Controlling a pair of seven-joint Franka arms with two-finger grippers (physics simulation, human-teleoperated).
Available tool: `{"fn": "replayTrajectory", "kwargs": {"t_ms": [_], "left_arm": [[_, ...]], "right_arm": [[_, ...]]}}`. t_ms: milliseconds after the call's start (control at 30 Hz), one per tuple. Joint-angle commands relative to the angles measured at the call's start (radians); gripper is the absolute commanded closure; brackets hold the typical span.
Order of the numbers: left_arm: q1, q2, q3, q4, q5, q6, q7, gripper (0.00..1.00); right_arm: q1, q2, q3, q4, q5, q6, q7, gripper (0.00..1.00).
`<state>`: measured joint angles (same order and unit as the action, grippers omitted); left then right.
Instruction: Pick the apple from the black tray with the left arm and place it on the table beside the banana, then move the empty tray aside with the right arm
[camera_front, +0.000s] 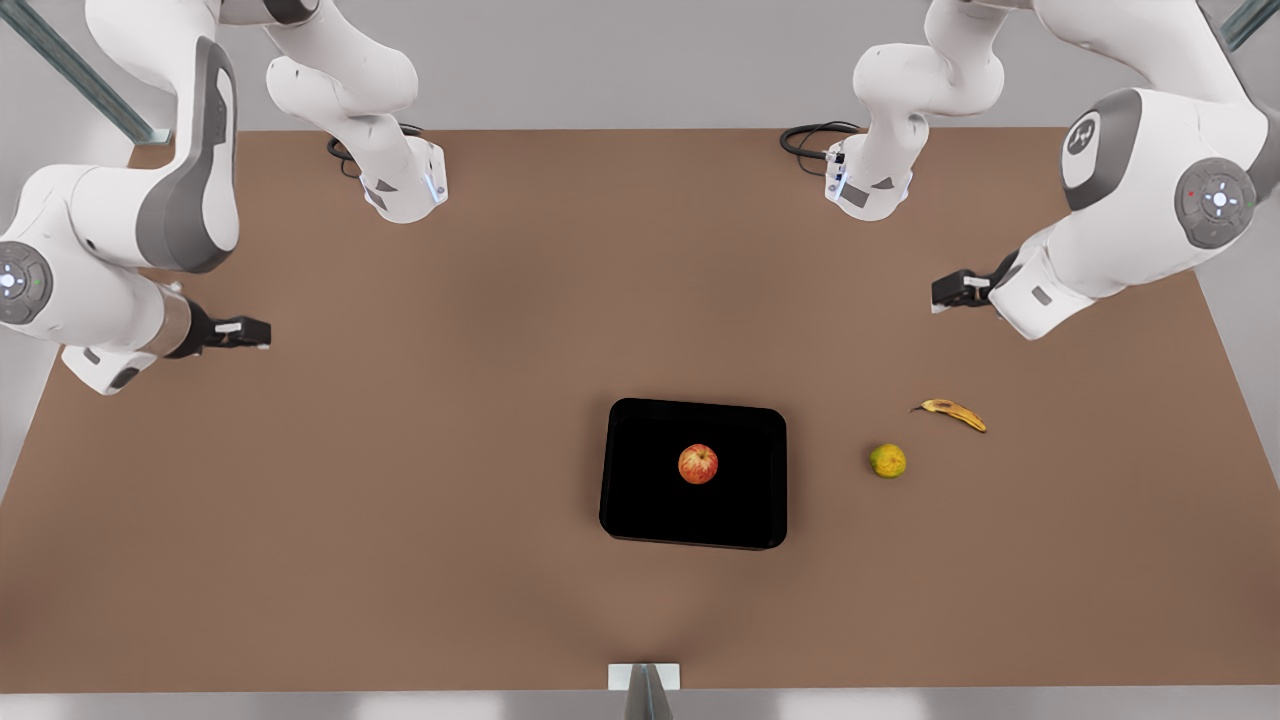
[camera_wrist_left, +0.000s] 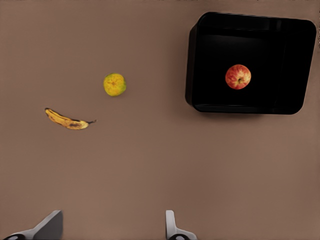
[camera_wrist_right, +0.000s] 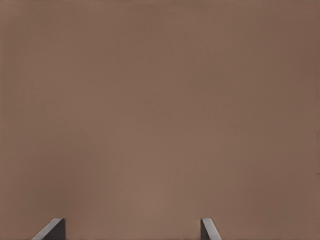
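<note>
Resting mid-tray (camera_front: 640, 500): apple (camera_front: 698, 464); pincer tips cut off, seemingly parted.

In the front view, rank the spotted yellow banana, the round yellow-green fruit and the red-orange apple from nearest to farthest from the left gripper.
From the left gripper, open at the front view's right:
1. Spotted yellow banana, on the table just ahead of it.
2. Round yellow-green fruit, beside the banana, toward the tray.
3. Red-orange apple, in the black tray.
The right gripper waits, open, at the front view's left.
</note>
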<state>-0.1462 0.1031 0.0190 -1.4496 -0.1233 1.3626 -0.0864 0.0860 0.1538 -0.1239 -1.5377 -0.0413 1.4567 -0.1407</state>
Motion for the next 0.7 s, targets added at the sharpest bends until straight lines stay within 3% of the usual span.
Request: {"fn": "replayTrajectory", "kwargs": {"t_ms": [0,100,200,333,500,667], "left_arm": [[-0.009,0.000,-0.005,-0.002,0.001,0.052,-0.098,0.00],[-0.081,0.089,-0.005,0.094,0.108,0.076,-0.124,0.00],[-0.183,0.168,-0.027,0.097,0.079,0.257,-0.141,0.00],[-0.367,0.239,-0.033,0.090,0.016,0.277,-0.258,0.00],[-0.470,0.391,-0.033,0.098,0.025,0.411,-0.461,0.00],[-0.477,0.507,-0.024,0.097,0.060,0.512,-0.569,0.00]], "right_arm": [[0.001,0.000,0.003,0.001,0.000,0.056,-0.071,0.00],[0.003,0.000,0.003,0.001,0.000,0.056,-0.071,0.00],[0.006,0.004,0.004,0.001,0.000,0.056,-0.069,0.00],[0.009,0.006,0.004,0.001,0.004,0.056,-0.068,0.00],[0.009,0.006,0.006,0.001,0.014,0.056,-0.065,0.00],[0.009,0.006,0.006,0.001,0.014,0.054,-0.068,0.00]]}}
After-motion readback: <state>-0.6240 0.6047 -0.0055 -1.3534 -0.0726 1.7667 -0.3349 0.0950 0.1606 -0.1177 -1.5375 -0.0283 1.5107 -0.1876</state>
